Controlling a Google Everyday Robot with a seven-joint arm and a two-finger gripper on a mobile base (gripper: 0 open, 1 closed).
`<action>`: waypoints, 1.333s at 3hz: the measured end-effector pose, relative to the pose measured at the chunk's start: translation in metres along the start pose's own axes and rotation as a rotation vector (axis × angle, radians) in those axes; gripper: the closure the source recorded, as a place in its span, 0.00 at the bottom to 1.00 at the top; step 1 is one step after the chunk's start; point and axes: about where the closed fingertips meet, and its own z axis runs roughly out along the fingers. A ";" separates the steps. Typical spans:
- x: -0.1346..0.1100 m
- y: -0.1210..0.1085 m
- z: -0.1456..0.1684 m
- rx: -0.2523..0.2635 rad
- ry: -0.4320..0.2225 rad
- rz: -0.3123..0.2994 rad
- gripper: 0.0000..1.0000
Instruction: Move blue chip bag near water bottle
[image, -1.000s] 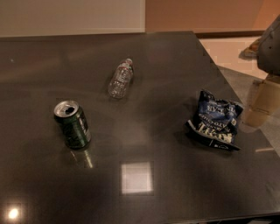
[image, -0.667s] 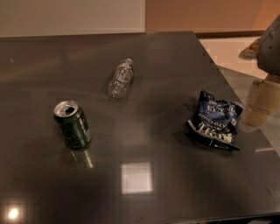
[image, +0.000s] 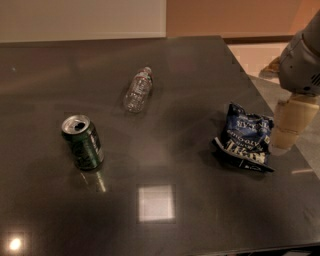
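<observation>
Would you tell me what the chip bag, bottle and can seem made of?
The blue chip bag, beside the gripper at the table edge, looks like crinkled foil or plastic film. The water bottle looks like clear plastic, see-through and ribbed. The green can is probably metal, given its silvery top.

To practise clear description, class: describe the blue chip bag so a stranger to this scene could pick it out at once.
Start at the right side of the dark table, where the robot's gripper hangs by the edge. Just left of it lies the blue chip bag: crumpled, navy with white lettering, unlike the upright green can and the clear water bottle lying farther left.
</observation>
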 end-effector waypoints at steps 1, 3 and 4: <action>0.003 -0.006 0.027 -0.046 -0.027 -0.044 0.00; 0.005 0.000 0.081 -0.123 -0.080 -0.182 0.00; 0.005 0.004 0.099 -0.160 -0.089 -0.256 0.00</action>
